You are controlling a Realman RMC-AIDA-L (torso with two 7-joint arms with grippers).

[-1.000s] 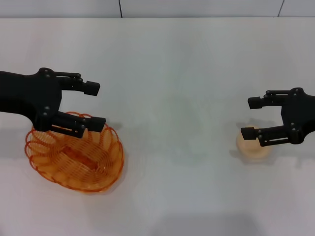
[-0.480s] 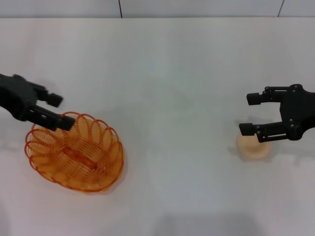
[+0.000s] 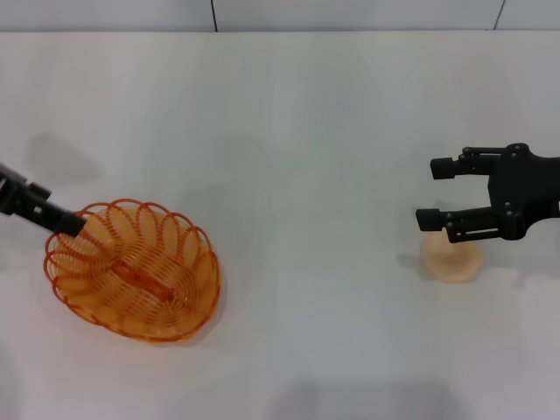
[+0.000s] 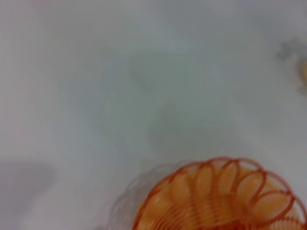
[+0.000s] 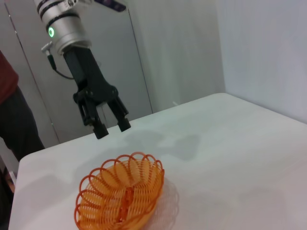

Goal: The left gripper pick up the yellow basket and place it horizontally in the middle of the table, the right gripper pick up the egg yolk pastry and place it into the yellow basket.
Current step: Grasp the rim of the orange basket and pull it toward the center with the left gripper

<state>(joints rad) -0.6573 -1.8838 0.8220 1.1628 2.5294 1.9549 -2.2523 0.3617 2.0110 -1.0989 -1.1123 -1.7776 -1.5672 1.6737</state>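
While the left gripper (image 5: 111, 125) hangs spread, empty, above the yellow basket (image 3: 131, 269) at 8 o'clock | right gripper (image 3: 435, 192) gapes (empty) over egg yolk pastry (image 3: 451, 258), 3 o'clock | risk: pastry placed before basket reaches centre.

A grey panelled wall (image 3: 350, 13) shows as a thin strip across the far side of the head view. Two dark vertical seams cut it, one (image 3: 213, 15) left of the middle and another (image 3: 503, 13) near the right end.

In the right wrist view the same kind of grey panelling (image 5: 144, 57) stands in the background, split by a tall vertical joint (image 5: 135, 52). A plain white wall (image 5: 259, 52) meets the panelled wall at a corner. A person (image 5: 17, 120) stands in front of the panelled wall, at the end well apart from that corner. Only part of the body shows: a dark red top (image 5: 5, 72) above dark trousers (image 5: 21, 129). The head and hands are out of view.
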